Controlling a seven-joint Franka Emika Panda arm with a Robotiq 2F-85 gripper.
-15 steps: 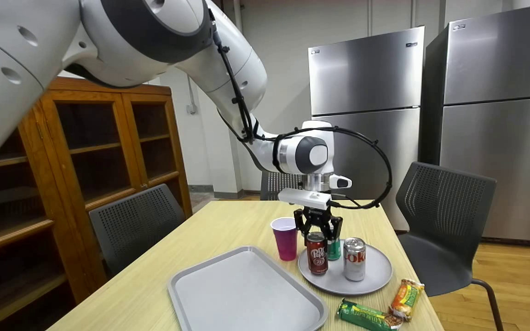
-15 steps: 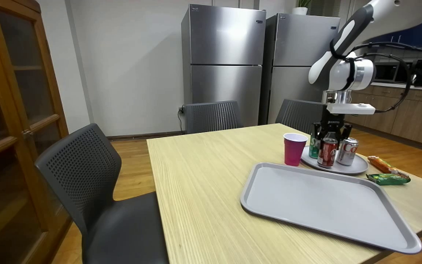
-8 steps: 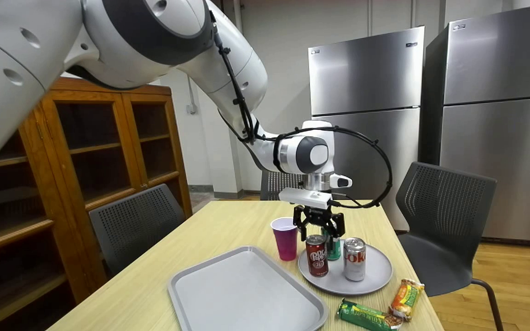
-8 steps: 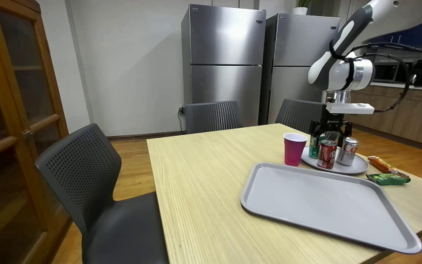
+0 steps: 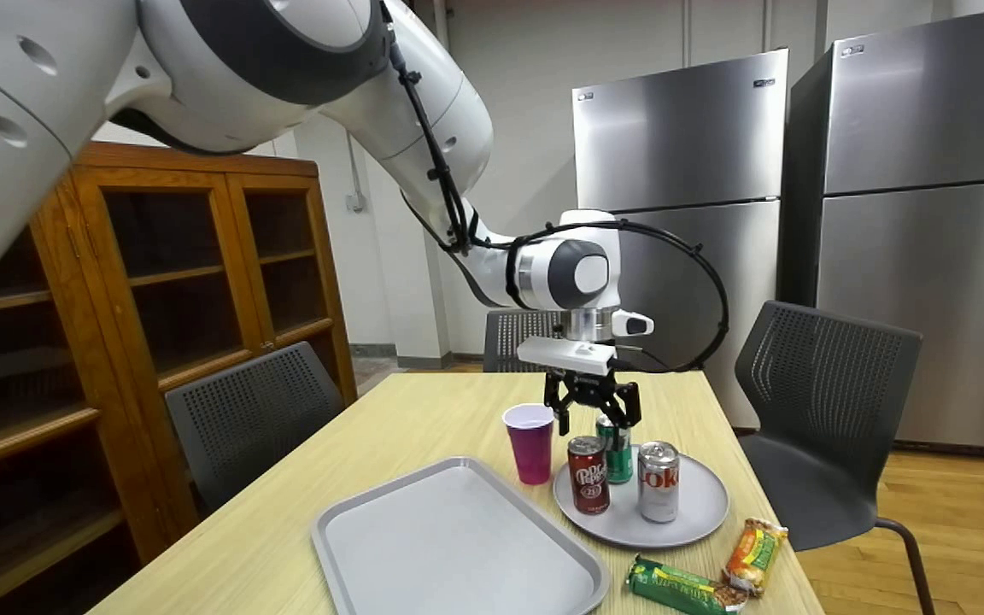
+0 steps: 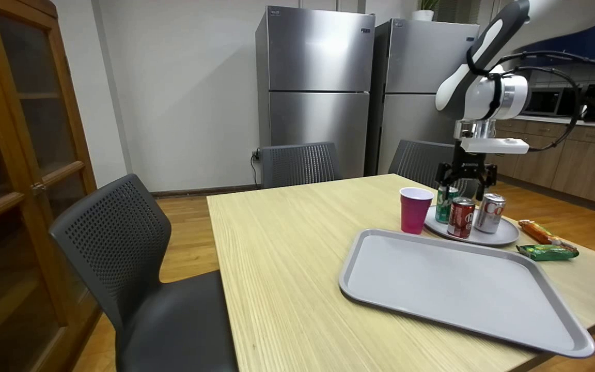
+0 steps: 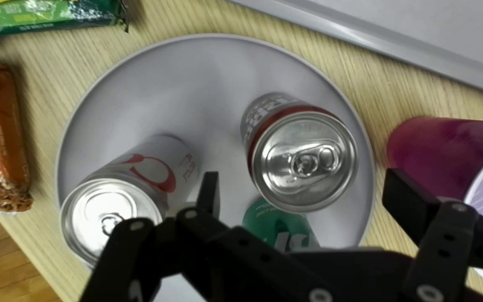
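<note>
My gripper is open and empty. In both exterior views it hangs above the cans, also here and here. Nearest is a dark red Dr Pepper can, upright on a round grey plate. In the wrist view its silver lid lies between the spread fingers, apart from both. A silver Diet Coke can stands on the plate beside the left finger. A green can stands behind the Dr Pepper can; in the wrist view the gripper hides part of it.
A purple cup stands beside the plate, near the right finger in the wrist view. A grey rectangular tray lies before the plate. A green-wrapped bar and an orange-wrapped bar lie by the table edge. Chairs surround the table.
The gripper was around the Dr Pepper can a second ago. It has opened, let go and risen above the can. The can now stands slightly lower, on the plate.
</note>
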